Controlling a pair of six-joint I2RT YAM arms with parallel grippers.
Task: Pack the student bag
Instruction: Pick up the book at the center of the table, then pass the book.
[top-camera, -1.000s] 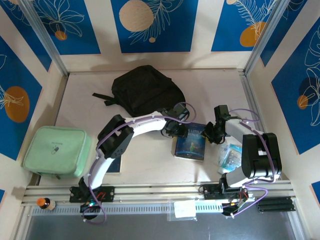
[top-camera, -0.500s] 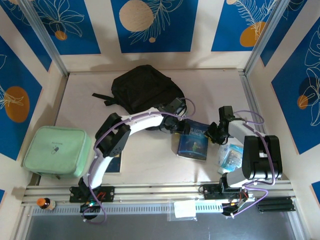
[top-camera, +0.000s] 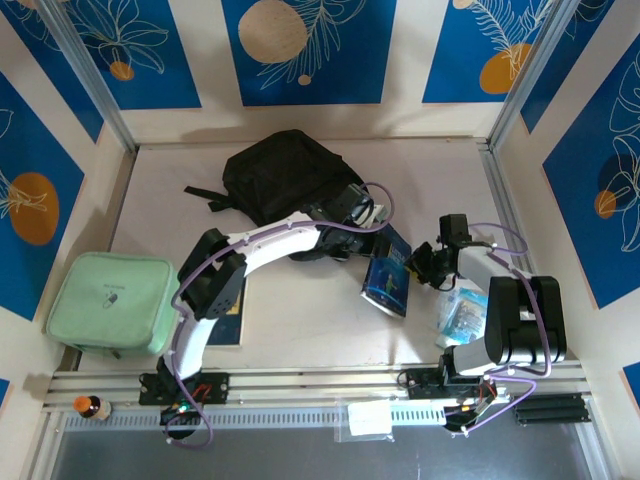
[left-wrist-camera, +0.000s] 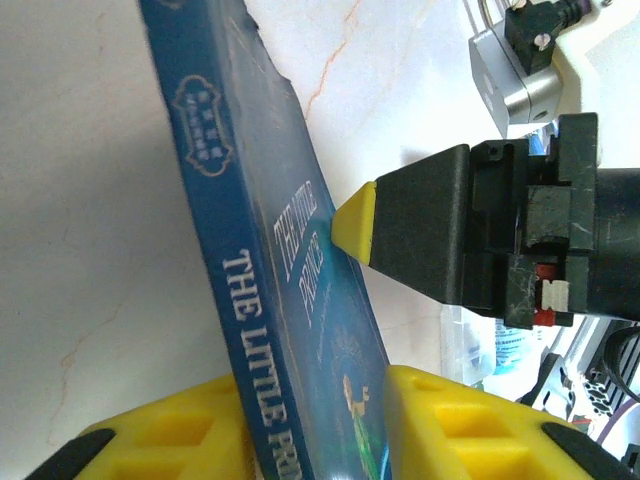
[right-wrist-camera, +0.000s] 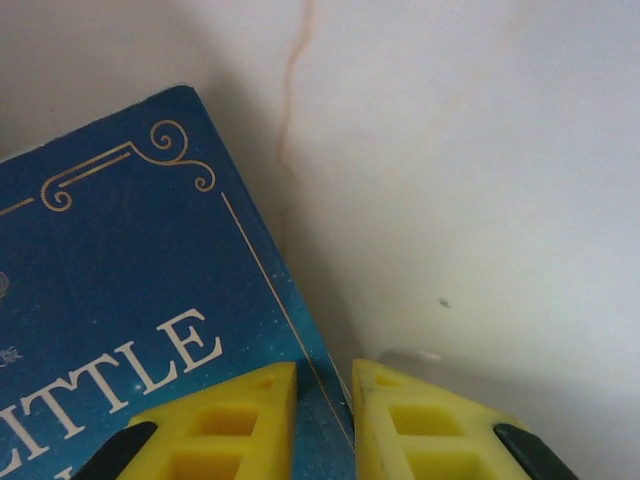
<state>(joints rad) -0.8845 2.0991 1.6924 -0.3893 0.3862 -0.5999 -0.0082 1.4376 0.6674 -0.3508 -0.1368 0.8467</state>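
Toward the far edge of the bench (top-camera: 300, 325), about midway along it, lies the student bag (top-camera: 290, 178), slumped flat with a strap trailing off to its left. Black fabric like that will likely be soft and limp. It should be light enough, but it will sag and fold wherever it is lifted, and its mouth will not stand open unaided. I judge it is best taken by the zip edge or a top loop, not by the loose body cloth. From above I cannot tell whether the zip is open.

Right of the bench's middle, the left hand (left-wrist-camera: 320, 425) is clamped across a thick blue book (left-wrist-camera: 300, 300), one finger on each cover, holding it tipped up on edge. The right hand (right-wrist-camera: 325, 372) has its fingers drawn almost together at the cover's edge; whether they pinch it I cannot tell. The book looks stiff, with a glossy, possibly slippery cover. Spine and front both read "THE LITTLE PRINCE"; the small emblem on the spine is too fine to read.
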